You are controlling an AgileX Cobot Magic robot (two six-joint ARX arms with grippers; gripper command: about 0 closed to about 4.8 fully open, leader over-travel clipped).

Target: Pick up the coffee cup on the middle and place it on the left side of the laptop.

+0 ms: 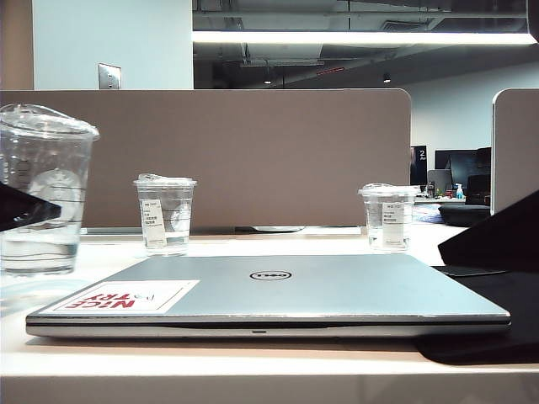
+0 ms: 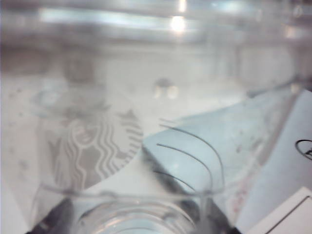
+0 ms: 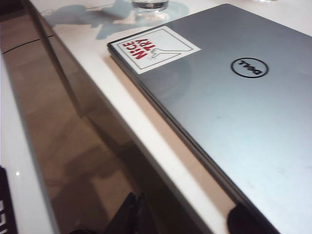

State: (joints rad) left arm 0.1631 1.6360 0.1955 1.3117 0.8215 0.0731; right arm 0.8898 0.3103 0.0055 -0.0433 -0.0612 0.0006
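Coffee cup (image 2: 92,146) seemingly within left gripper (image 1: 25,209).

White table (image 1: 253,362): laptop (image 1: 278,295), three cups.

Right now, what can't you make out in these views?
- Left gripper: left wrist view, blurred behind the coffee cup; grip unclear.
- Right gripper: right wrist view, cut off by the frame edge; open or shut unclear.
- Small cup labels: exterior view, print too small.
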